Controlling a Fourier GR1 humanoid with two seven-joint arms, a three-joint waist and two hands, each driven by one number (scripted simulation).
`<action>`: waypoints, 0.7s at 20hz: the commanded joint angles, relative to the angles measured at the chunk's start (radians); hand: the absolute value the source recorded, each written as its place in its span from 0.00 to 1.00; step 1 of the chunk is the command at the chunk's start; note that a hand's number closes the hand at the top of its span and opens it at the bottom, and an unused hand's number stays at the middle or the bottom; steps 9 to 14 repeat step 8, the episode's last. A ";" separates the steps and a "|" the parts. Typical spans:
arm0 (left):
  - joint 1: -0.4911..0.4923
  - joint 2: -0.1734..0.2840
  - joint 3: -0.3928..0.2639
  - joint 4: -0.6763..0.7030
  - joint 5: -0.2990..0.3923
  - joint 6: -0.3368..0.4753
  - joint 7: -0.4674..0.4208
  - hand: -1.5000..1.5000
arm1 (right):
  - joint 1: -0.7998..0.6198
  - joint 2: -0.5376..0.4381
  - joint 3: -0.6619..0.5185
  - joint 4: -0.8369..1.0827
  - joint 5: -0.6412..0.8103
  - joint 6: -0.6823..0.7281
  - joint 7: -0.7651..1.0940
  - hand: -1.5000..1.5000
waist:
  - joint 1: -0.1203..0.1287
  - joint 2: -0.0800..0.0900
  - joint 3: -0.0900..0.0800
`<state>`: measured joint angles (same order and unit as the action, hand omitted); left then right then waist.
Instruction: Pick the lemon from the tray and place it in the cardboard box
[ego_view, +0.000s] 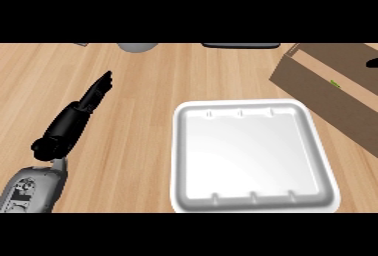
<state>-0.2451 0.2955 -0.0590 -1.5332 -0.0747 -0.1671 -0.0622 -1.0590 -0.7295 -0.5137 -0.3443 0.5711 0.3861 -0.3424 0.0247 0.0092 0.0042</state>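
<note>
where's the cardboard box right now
In the head view the cardboard box sits at the upper right, just beyond the white tray's far right corner.

Looks like a kitchen counter to me: light wood-grain countertop (148, 65) filling the whole view, with a white foam food tray (251, 200) near its lower edge and a cardboard box (325, 85) at the right edge. Grey rounded thing (136, 47) at the top edge, can't tell what.
</note>
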 joint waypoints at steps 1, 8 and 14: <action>-0.008 -0.012 0.004 0.014 0.003 0.005 -0.007 0.50 | -0.045 -0.028 -0.195 0.083 -0.176 -0.002 0.068 0.00 | 0.000 0.007 -0.001; 0.033 -0.020 -0.020 -0.052 -0.012 0.000 0.002 0.50 | 0.037 -0.127 -0.289 0.138 -0.253 -0.065 0.073 0.00 | 0.025 0.009 0.000; 0.033 -0.020 -0.020 -0.052 -0.012 0.000 0.002 0.50 | 0.037 -0.127 -0.289 0.138 -0.253 -0.065 0.073 0.00 | 0.025 0.009 0.000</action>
